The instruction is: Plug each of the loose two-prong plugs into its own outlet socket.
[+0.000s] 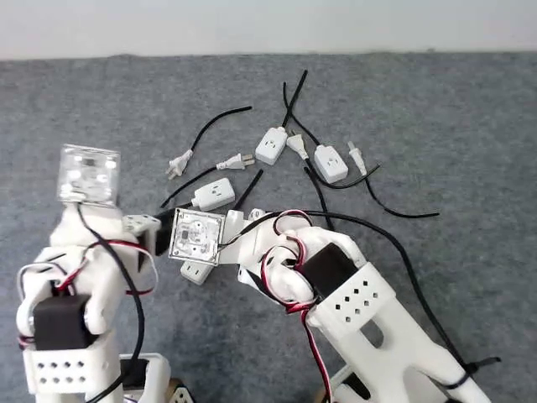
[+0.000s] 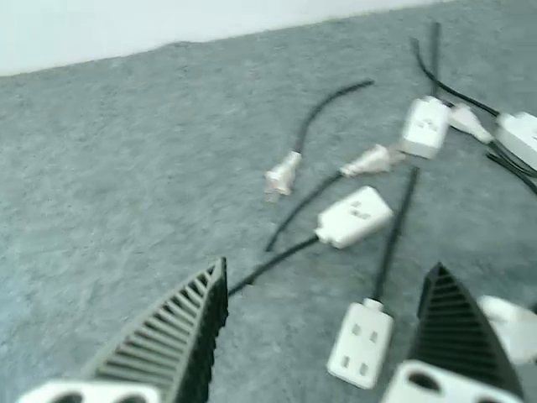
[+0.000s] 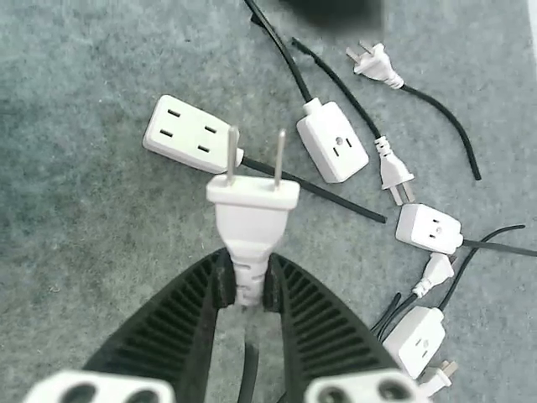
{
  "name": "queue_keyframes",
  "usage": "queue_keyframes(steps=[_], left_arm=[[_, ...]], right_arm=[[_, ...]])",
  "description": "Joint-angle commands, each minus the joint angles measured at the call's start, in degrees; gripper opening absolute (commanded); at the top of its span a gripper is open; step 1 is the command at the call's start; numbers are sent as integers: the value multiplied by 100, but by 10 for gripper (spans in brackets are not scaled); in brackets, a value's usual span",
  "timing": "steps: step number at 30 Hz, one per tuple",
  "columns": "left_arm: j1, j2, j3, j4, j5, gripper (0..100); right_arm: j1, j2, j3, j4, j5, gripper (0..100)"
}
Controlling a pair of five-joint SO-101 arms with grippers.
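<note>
A grey carpet (image 1: 470, 117) covers the table and runs back to a pale wall (image 1: 252, 25). My two white arms sit close together at the near side. My left pincer (image 2: 327, 269) is released, fingers spread wide, with a double socket (image 2: 361, 344) lying face up on the carpet between them. My right pincer (image 3: 245, 277) is clenched on the held plug (image 3: 252, 218), gripping its neck where the cord leaves. A second socket (image 1: 212, 195) lies just beyond, with a third socket (image 1: 271, 144) and a fourth socket (image 1: 331, 164) farther off. A loose plug (image 1: 178, 164) and another plug (image 1: 237, 161) lie near them, with black cords trailing between. The held plug's prongs (image 3: 278, 155) sit over the double socket's cord end, beside its slots rather than on them. I judge a missed entry the main risk: pushing from here would likely strike the socket's rim. The socket lies unpinned, so it would probably slide. Gripped only at the neck, the plug could also pivot under load. My arms are near enough to bump each other. Open carpet lies wide to the far left and far right; the middle is crowded with cords, and the wall closes the back.
</note>
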Motion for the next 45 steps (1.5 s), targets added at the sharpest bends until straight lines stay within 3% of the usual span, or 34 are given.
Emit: queue_keyframes(steps=[1,4,23,45], left_arm=[[536,-26,-145,105,-176,350],[712,-26,-40,114,-475,350],[738,-26,127,176,-607,350],[703,-26,1455,-870,-809,350]], right_arm=[[75,-154,-457,-22,-70,10],[75,-145,-554,-22,-70,10],[57,-180,-730,40,-88,10],[-321,-215,-1020,523,-229,10]])
